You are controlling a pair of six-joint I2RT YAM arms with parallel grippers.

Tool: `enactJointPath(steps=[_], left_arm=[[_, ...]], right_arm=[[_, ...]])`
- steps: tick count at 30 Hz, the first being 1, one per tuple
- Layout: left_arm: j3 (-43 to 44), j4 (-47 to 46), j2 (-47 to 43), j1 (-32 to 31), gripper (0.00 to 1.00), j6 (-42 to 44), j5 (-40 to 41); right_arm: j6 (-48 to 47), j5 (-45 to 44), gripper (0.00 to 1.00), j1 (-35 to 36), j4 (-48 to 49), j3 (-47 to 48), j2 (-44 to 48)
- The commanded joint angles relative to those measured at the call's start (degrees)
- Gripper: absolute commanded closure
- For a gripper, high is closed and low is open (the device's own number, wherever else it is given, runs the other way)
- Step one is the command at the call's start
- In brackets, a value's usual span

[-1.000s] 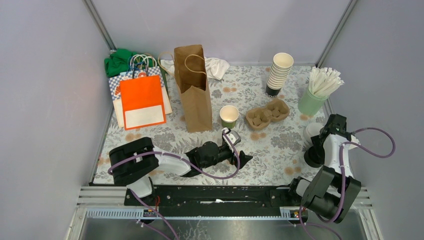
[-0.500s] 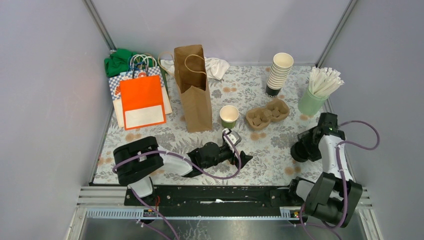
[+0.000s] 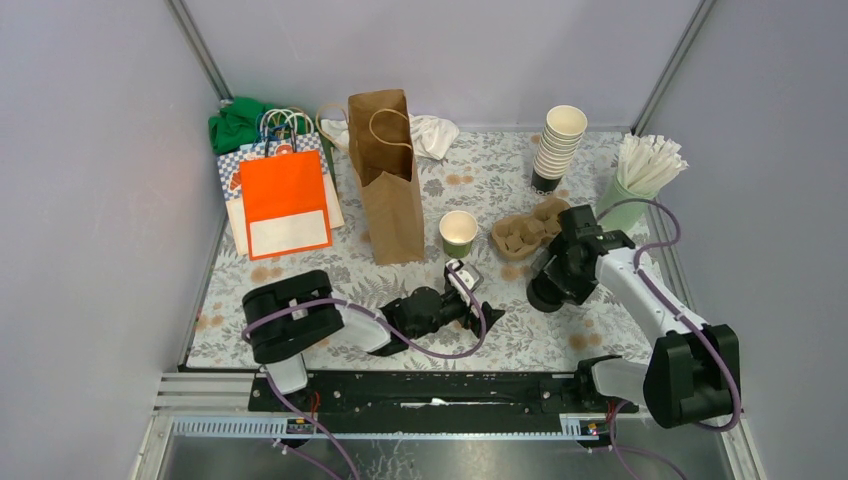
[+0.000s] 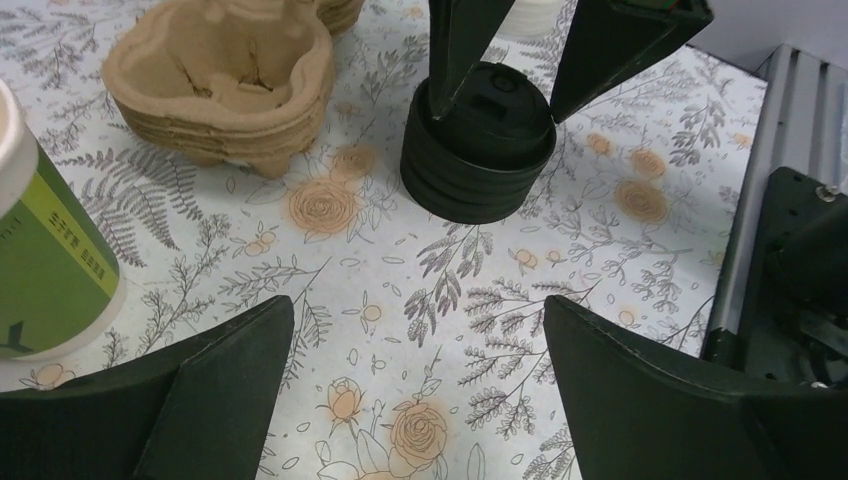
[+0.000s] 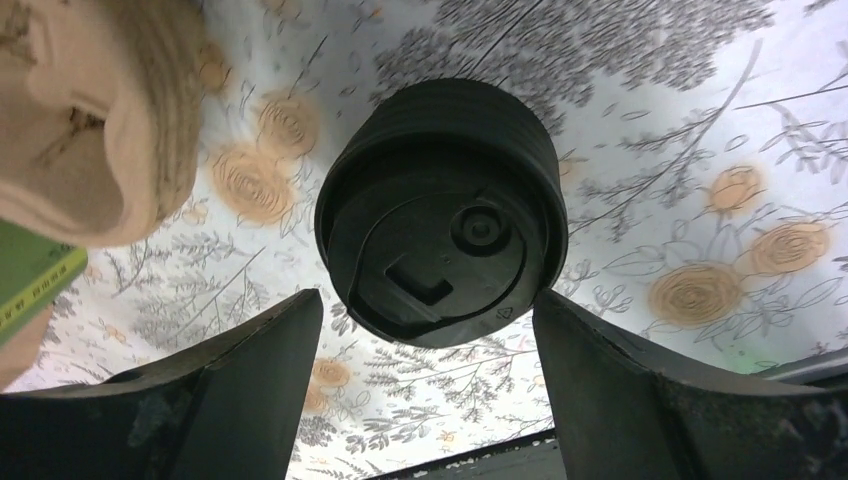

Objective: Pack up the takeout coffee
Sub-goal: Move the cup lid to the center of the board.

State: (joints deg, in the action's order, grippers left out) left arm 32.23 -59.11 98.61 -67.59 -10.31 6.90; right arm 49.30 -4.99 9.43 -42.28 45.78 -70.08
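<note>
- Underneath, floral table [image 3: 480, 180]: fills the floor between the lilac walls and bears everything else.
- Brown paper bag [image 3: 385, 175]: stands upright toward the back, just left of centre, mouth open and handle showing.
- Orange bag [image 3: 285, 203]: lies on other patterned gift bags by the left wall, well apart from both arms.
- Left gripper [image 4: 418, 305]: hangs low over bare cloth near the front centre, jaws spread wide, grasping nothing. Looks out at the lids and the carrier, with the cup at the left edge of its wrist view.
- Right gripper [image 5: 428, 300]: reaches in from the right side, jaws gaping, one finger on each side of the lid stack. Touching the stack or just clear of it: cannot tell.
- Stack of cream cups [image 3: 558, 145]: rises at the back right, nested mouth up on a dark base.
- Pale green cup [image 3: 620, 207]: sits in the back right corner, crammed with white sticks.
- Pulp carrier [image 3: 520, 230]: rests right of centre, between the coffee cup and the right arm, partly hidden by that arm in the top view.
- Green coffee cup [image 3: 458, 232]: stands upright with its white inside showing, near the foot of the brown paper bag, just left of the carrier and behind the left gripper.
- Stack of black lids [image 4: 478, 150]: sits flat on the cloth just in front of the carrier, apart from it and well right of the cup, framed by the right fingers [image 5: 640, 390].
</note>
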Motion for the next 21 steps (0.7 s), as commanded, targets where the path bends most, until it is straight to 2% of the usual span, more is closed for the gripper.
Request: enactJointPath(steps=[1, 4, 7, 8, 15, 21], left_arm=[[0.9, -8.0, 3.3, -0.2, 0.01, -0.1, 1.4], [1.1, -11.4, 5.5, -0.2, 0.01, -0.2, 1.7], [2.2, -11.7, 6.8, -0.2, 0.01, 0.1, 1.8], [2.5, -11.7, 7.3, -0.2, 0.01, 0.3, 1.6], [6.0, -11.2, 10.6, -0.2, 0.01, 0.8, 0.8], [8.1, -10.4, 12.0, -0.2, 0.01, 2.0, 0.2]], right_arm=[[3.3, -1.1, 0.15, 5.1, -2.7, 2.8, -1.7], [3.2, -1.8, 0.12, 6.9, -3.0, 3.3, -3.1], [1.8, -4.7, 0.01, 6.9, -4.7, 5.1, -4.1], [1.5, -5.7, 0.01, 7.0, -5.3, 6.0, -4.1], [-0.1, -10.0, 0.0, 7.0, -6.2, 7.7, -5.1], [-3.3, -10.5, 0.03, 7.0, -5.6, 8.3, -8.1]])
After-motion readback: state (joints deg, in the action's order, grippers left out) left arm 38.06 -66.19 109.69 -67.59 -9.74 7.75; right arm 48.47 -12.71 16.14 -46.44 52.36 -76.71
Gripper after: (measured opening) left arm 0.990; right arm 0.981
